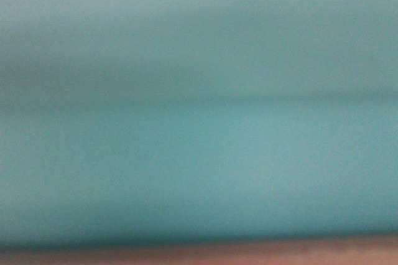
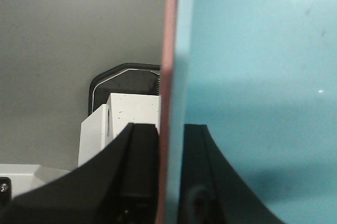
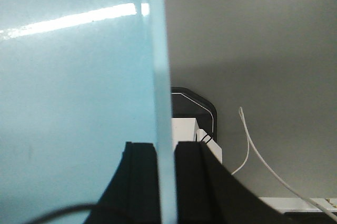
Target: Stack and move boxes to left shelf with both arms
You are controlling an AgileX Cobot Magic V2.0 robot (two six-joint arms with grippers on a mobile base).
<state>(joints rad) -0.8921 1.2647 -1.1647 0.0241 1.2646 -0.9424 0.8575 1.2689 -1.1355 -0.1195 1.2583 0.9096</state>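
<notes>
The light blue box (image 1: 199, 122) fills the front view as a blurred teal surface, with a strip of the salmon pink box (image 1: 199, 255) along the bottom edge. In the left wrist view my left gripper (image 2: 171, 176) is shut on the stacked walls: the pink box rim (image 2: 169, 50) outside, the blue box (image 2: 258, 77) nested inside. In the right wrist view my right gripper (image 3: 167, 182) is shut on the blue box wall (image 3: 162, 77), its inside (image 3: 73, 87) at left. The left shelf is out of view.
Grey floor (image 2: 63, 34) lies below the boxes. Parts of the white robot base (image 2: 121, 113) and a dark rounded plate (image 3: 195, 103) show beneath each gripper. A thin white cable (image 3: 253, 145) trails over the floor at the right.
</notes>
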